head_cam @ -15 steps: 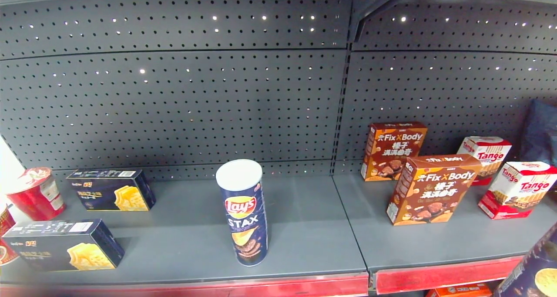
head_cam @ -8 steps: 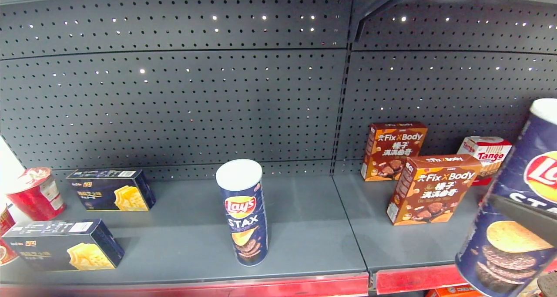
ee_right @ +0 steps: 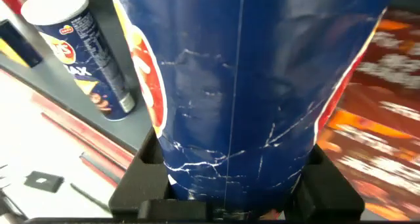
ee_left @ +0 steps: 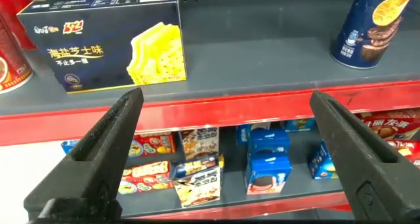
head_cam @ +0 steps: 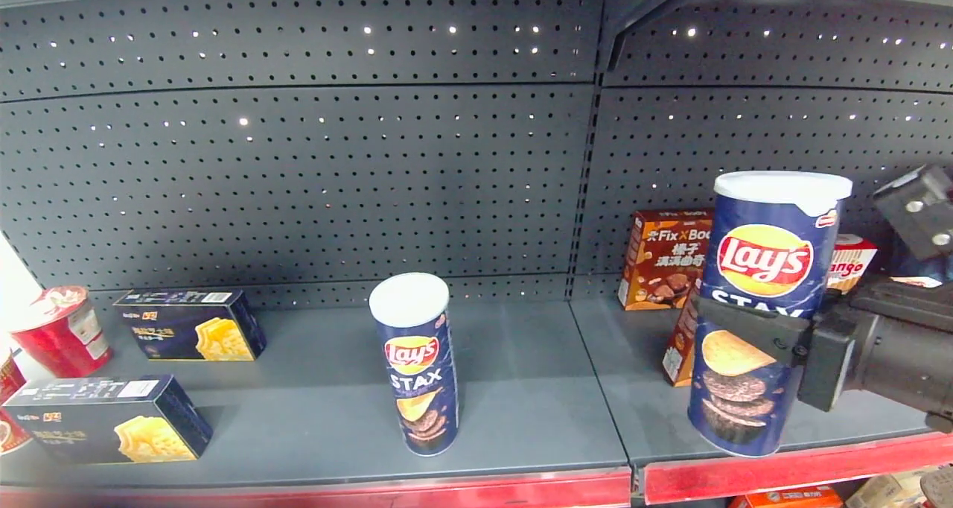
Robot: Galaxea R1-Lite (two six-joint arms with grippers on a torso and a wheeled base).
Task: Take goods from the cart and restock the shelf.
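1. Over the front edge of the shelf (head_cam: 521, 389), in its right-hand section, the right tool (head_cam: 752, 328) is clamped on a tall blue chip can (head_cam: 770, 270), gripping it around the middle.
2. That chip can is upright, white lid on top, its base down by the red front lip (head_cam: 744, 474). Whether it touches the shelf cannot be told.
3. From the right wrist, the black fingers (ee_right: 141, 178) press against the can's wall on both sides.
4. Behind it, a brown biscuit box (head_cam: 663, 258) stands at the back panel. A second brown box (head_cam: 676, 348) sits nearer the front, mostly hidden by the can, and a red-and-white box (head_cam: 852, 258) peeks out beyond the can.
5. Mid-shelf, a second chip can (head_cam: 414, 363) stands upright near the front edge, well apart from the gripped one.
6. At the left end, a dark blue cracker box (head_cam: 112, 418) lies at the front and another cracker box (head_cam: 190, 323) at the back. A red cup (head_cam: 59, 329) is by the left edge.
7. The left tool (ee_left: 226, 96) hangs before the red lip, jaws spread wide and holding nothing, with packaged goods (ee_left: 262, 165) on the lower shelf beneath.
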